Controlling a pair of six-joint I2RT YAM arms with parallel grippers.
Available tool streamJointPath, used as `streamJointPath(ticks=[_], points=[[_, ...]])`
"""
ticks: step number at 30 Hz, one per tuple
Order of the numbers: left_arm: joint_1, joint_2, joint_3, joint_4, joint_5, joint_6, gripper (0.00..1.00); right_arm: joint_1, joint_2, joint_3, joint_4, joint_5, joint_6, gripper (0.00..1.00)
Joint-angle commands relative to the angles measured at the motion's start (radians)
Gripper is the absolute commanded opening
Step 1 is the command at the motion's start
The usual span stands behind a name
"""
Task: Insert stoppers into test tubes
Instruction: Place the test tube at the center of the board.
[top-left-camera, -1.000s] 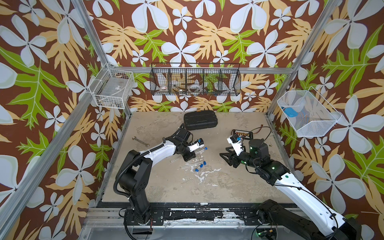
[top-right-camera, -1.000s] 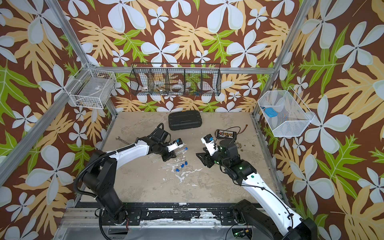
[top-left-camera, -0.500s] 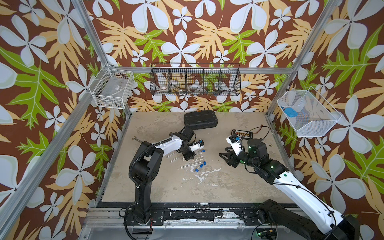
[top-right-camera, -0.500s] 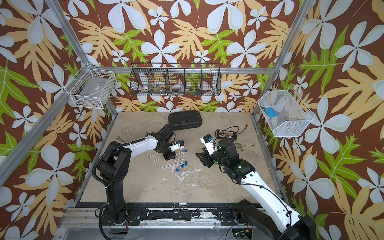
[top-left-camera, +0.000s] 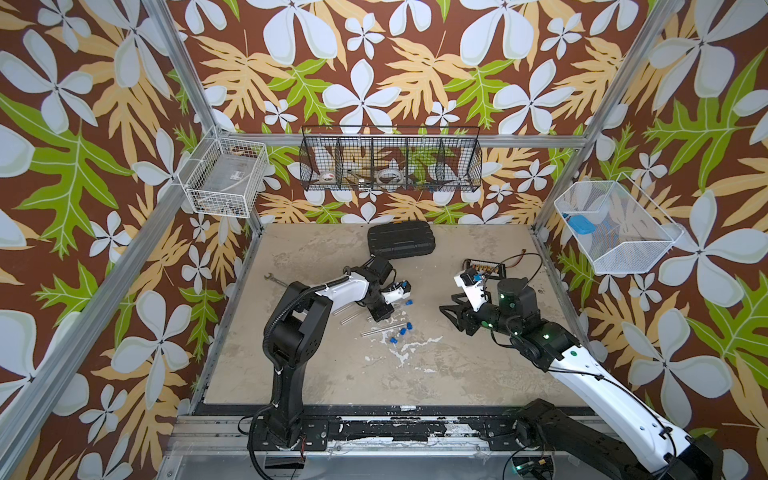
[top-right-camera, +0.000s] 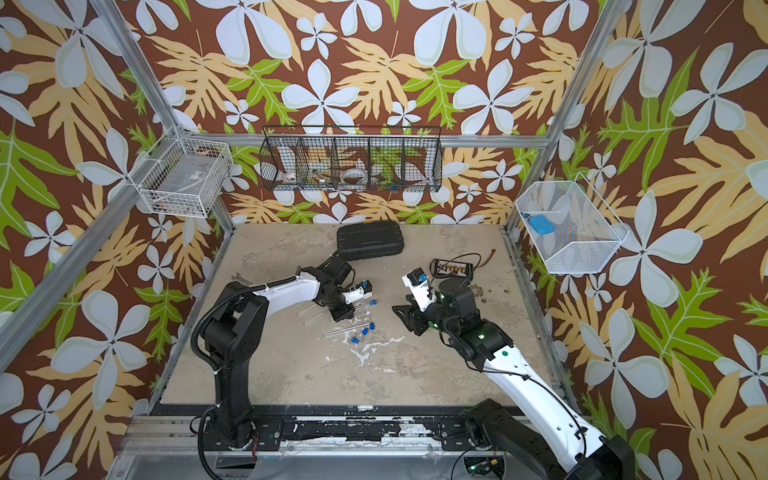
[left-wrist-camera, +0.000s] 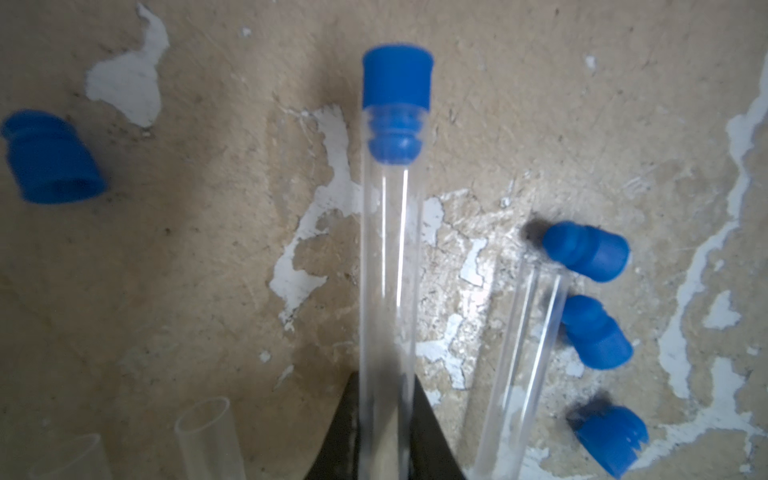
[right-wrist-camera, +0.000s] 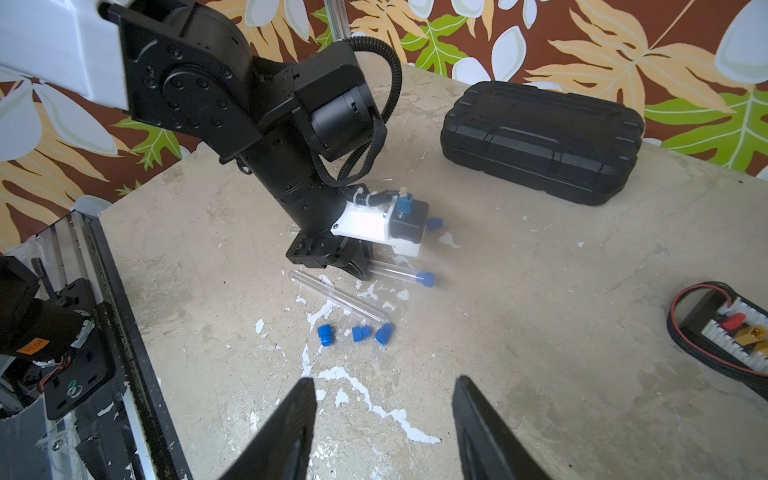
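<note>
Probably a robot test cell, aluminium frame (top-left-camera: 519, 139), patterned walls (top-left-camera: 374, 62), wire baskets (top-left-camera: 390, 166)

Left hand (left-wrist-camera: 384, 415) pinched shut and low; right hand (right-wrist-camera: 383, 384) half-open, hovering.

My tan table (top-left-camera: 332, 374) carries a black case (top-left-camera: 401, 239) at twelve o'clock, my wrench (top-left-camera: 275, 279) at ten, a wired board (top-left-camera: 484, 266) at two, tubes (top-left-camera: 376, 331) and stoppers (top-left-camera: 402, 331) centrally.

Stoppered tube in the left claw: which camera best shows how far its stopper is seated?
Left wrist view: the stoppered tube, held in the left claw, fills the frame, the ribs of its stopper showing inside the glass. The right wrist view shows it small under the left arm; in both top views it is a blue-tipped sliver.
</note>
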Motion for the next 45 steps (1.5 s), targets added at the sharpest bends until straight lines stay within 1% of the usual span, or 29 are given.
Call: streamJointPath(ticks=[1, 10, 12, 17, 21, 24, 26, 27, 30, 33, 38, 42, 45], points=[[-0.003, 0.027, -0.012, -0.038, -0.06, -0.009, 0.16, 0.0, -0.004, -0.001, 0.001, 0.015, -0.007, 0.55], [-0.003, 0.026, -0.013, -0.032, -0.072, -0.008, 0.25, -0.001, -0.028, -0.01, 0.006, 0.03, -0.014, 0.55], [-0.003, 0.023, -0.013, -0.032, -0.082, -0.008, 0.28, 0.001, -0.029, -0.01, -0.001, 0.035, -0.015, 0.55], [-0.003, -0.001, -0.01, -0.026, -0.081, -0.008, 0.33, 0.0, -0.029, -0.006, -0.012, 0.04, -0.023, 0.55], [-0.002, -0.049, -0.009, -0.023, -0.106, -0.012, 0.36, 0.0, -0.032, -0.003, -0.013, 0.04, -0.027, 0.55], [-0.002, -0.115, -0.018, -0.022, -0.111, -0.02, 0.39, 0.0, -0.031, -0.008, -0.012, 0.028, -0.024, 0.55], [-0.002, -0.17, -0.027, -0.026, -0.106, -0.026, 0.47, 0.0, -0.031, -0.01, -0.01, 0.022, -0.024, 0.55], [-0.003, -0.195, -0.033, -0.028, -0.105, -0.029, 0.48, 0.001, -0.034, -0.012, -0.009, 0.021, -0.024, 0.55], [-0.003, -0.289, -0.067, -0.032, -0.088, -0.035, 0.49, 0.001, -0.039, -0.016, -0.007, 0.017, -0.021, 0.55], [-0.006, -0.388, -0.137, -0.028, -0.046, -0.024, 0.49, 0.001, -0.047, -0.026, -0.006, 0.016, -0.013, 0.55], [-0.027, -0.523, -0.309, -0.021, -0.006, 0.069, 0.47, 0.0, -0.07, -0.052, -0.003, 0.014, 0.006, 0.54], [-0.064, -0.558, -0.395, 0.034, -0.04, 0.085, 0.48, 0.0, -0.079, -0.067, -0.008, 0.01, 0.013, 0.54], [-0.086, -0.527, -0.409, 0.069, -0.081, 0.078, 0.48, 0.001, -0.079, -0.069, -0.012, 0.008, 0.016, 0.54]])
